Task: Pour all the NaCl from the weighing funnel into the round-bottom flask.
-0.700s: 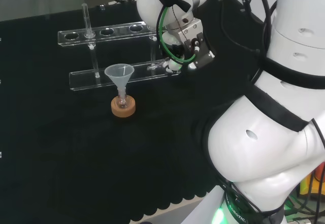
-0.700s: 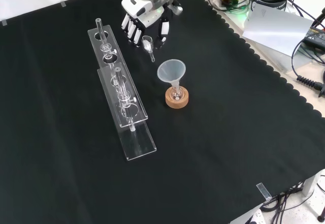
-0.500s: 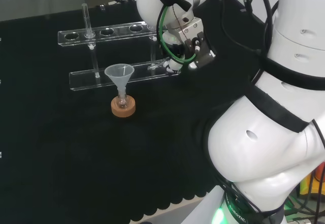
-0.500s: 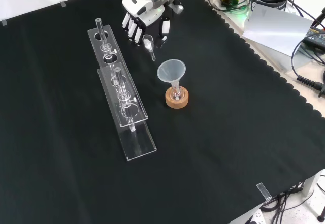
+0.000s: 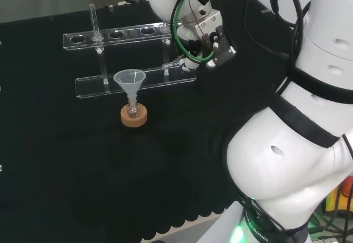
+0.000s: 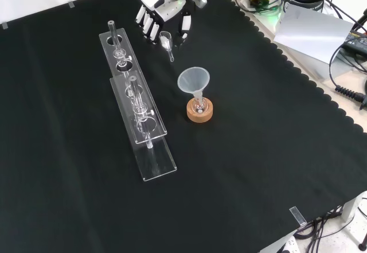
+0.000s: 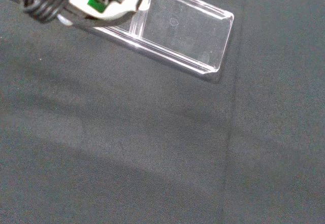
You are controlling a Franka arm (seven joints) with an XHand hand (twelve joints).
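In the front view the hand point(image 6: 163, 13) hangs near the cloth's far edge, fingers pointing down. It pinches a small clear weighing funnel point(image 6: 167, 42) whose stem points toward the flask. The head view shows the hand point(image 5: 208, 33) above the rack's right end, with the weighing funnel point(image 5: 179, 63) sticking out to its left. The round-bottom flask point(image 6: 199, 108) sits on a cork ring point(image 6: 200, 114) with a clear plastic funnel point(image 6: 194, 81) in its neck. In the head view the plastic funnel point(image 5: 130, 81) and the cork ring point(image 5: 134, 117) stand left of and below the hand. What the weighing funnel holds is too small to tell.
A clear test-tube rack point(image 6: 135, 101) with a few tubes lies left of the flask in the front view, and behind it in the head view point(image 5: 127, 33). Its base plate point(image 7: 185, 31) shows in the wrist view. Paper and cables point(image 6: 312, 29) lie beyond the cloth's scalloped edge.
The hand has lifted with the weighing funnel, moving up in the head view and toward the top in the front view. The flask, plastic funnel and rack have not moved.
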